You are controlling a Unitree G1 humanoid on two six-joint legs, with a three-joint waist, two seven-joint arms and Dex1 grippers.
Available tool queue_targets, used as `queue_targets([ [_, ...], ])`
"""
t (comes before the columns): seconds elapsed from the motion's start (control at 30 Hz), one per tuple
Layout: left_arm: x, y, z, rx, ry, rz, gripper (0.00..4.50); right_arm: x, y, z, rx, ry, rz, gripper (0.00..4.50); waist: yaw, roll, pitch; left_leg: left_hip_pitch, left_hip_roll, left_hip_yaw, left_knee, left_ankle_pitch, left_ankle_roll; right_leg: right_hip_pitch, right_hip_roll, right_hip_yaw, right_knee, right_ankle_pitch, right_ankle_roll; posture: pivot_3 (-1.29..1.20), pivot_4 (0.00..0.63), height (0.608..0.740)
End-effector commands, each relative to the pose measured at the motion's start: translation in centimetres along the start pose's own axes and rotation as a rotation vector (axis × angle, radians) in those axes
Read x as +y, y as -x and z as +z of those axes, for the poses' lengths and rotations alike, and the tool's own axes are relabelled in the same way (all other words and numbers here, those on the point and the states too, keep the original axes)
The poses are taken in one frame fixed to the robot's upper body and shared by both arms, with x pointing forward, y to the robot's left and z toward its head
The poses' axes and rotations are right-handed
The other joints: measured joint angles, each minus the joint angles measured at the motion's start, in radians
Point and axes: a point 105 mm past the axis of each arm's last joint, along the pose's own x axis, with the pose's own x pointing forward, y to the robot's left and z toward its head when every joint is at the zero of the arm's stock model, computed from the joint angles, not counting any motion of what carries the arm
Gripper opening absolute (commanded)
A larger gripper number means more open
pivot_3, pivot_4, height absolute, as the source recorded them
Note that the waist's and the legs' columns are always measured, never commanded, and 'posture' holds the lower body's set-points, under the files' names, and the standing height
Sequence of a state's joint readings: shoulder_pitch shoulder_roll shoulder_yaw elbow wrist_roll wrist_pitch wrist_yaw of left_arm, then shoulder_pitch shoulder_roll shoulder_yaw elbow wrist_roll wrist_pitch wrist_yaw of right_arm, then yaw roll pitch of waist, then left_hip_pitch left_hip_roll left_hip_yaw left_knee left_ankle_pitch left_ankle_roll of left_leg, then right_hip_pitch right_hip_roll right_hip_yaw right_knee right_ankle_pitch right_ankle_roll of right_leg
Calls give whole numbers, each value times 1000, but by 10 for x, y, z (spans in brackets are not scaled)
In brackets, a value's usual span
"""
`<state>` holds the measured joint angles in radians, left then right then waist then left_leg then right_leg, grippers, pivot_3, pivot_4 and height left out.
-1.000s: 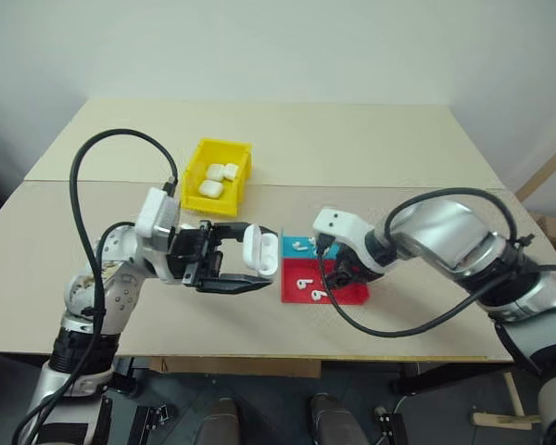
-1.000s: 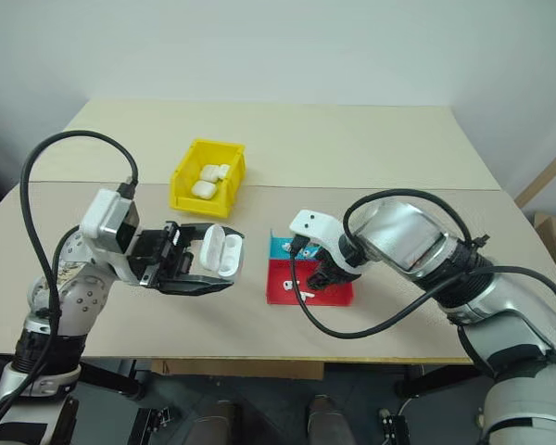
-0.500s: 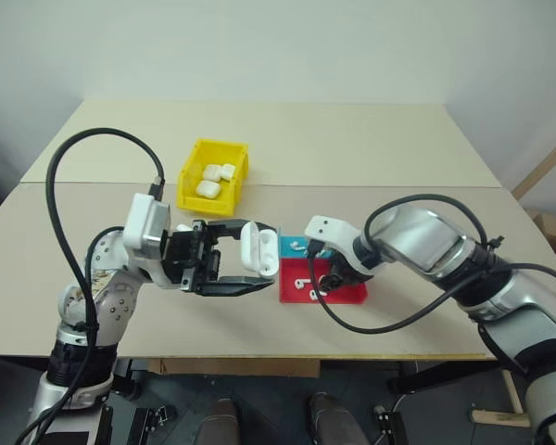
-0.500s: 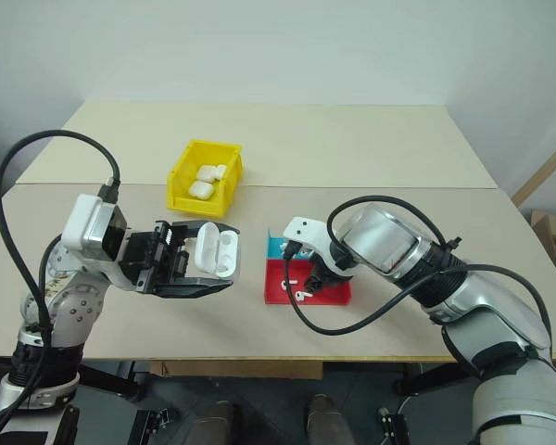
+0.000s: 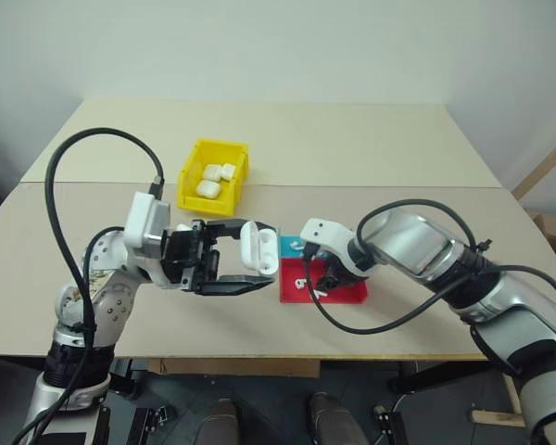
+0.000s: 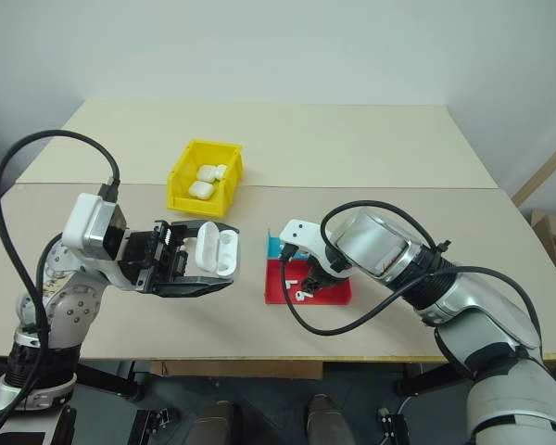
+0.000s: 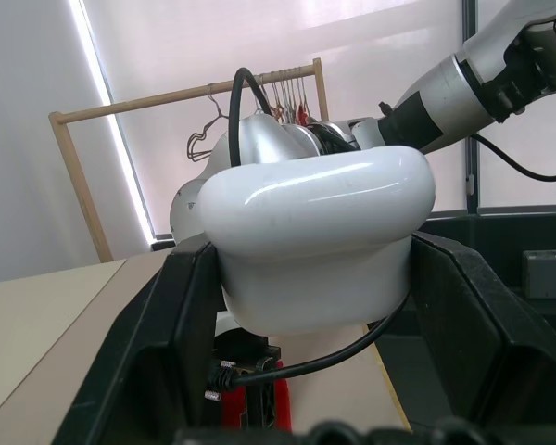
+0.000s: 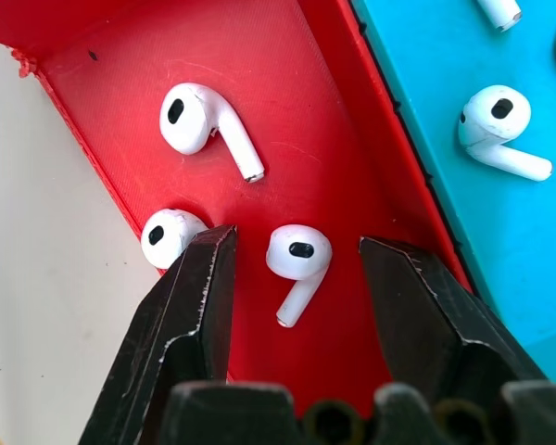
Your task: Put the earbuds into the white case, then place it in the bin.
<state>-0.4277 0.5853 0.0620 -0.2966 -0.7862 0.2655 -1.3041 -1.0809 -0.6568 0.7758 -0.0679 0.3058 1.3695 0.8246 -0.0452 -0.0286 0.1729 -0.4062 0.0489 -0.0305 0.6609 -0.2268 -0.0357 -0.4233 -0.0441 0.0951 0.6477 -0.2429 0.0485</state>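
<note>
left hand (image 5: 246, 264) clamped, right hand (image 8: 296, 269) parted

A pale beige tabletop (image 5: 352, 139) is standing against a plain white wall (image 5: 278, 46), while a wooden clothes rack (image 7: 83, 176) with hangers is catching window light behind.

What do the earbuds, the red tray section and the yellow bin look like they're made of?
Earbuds: glossy white plastic, apparently; smooth with bright highlights.
Red tray section: matte plastic, seemingly; a faintly grainy surface with raised edges.
Yellow bin: probably moulded plastic; uniform bright colour, thin stiff walls.
</note>
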Motion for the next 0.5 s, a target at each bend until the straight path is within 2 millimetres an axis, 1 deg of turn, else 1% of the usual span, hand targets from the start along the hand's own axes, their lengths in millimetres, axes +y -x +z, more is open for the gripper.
queue_targets([
  [0.03, -1, 0, 11, -8, -42, -4, 2838, -1, 1, 2, -14, 23, -19, 1580, 0, 0, 0, 0, 0, 0, 0, 0, 0, 0, 0, 0, 0, 0, 0, 0, 150, 740],
  [0.07, 0, 0, 11, -7, -43, -1, 2838, -1, 0, 2, -15, 22, -20, 1210, 0, 0, 0, 0, 0, 0, 0, 0, 0, 0, 0, 0, 0, 0, 0, 0, 150, 740],
  [0.13, 0, 0, 11, -5, -44, -1, 2838, -1, 0, 1, -17, 23, -19, 610, 0, 0, 0, 0, 0, 0, 0, 0, 0, 0, 0, 0, 0, 0, 0, 0, 150, 740],
  [0.23, -1, 0, 12, -2, -45, -3, 2838, 0, 6, 4, -54, 1, -6, 606, 0, 0, 0, 0, 0, 0, 0, 0, 0, 0, 0, 0, 0, 0, 0, 0, 150, 740],
  [0.3, -1, -1, 12, -1, -44, -8, 2838, -3, 16, 6, -91, -28, -7, 606, 0, 0, 0, 0, 0, 0, 0, 0, 0, 0, 0, 0, 0, 0, 0, 0, 150, 740],
  [0.4, -1, -1, 13, 3, -50, -20, 2838, -6, 38, 10, -178, -90, 1, 606, 1, 0, 0, 0, 0, 0, 0, 0, 0, 0, 0, 0, 0, 0, 0, 0, 150, 740],
  [0.5, 1, -2, 16, 2, -62, -24, 2838, -6, 68, 11, -300, -143, 26, 606, 5, 0, 0, -1, 0, 0, 0, 0, 0, 0, 0, 0, -1, 0, 0, 0, 150, 740],
])
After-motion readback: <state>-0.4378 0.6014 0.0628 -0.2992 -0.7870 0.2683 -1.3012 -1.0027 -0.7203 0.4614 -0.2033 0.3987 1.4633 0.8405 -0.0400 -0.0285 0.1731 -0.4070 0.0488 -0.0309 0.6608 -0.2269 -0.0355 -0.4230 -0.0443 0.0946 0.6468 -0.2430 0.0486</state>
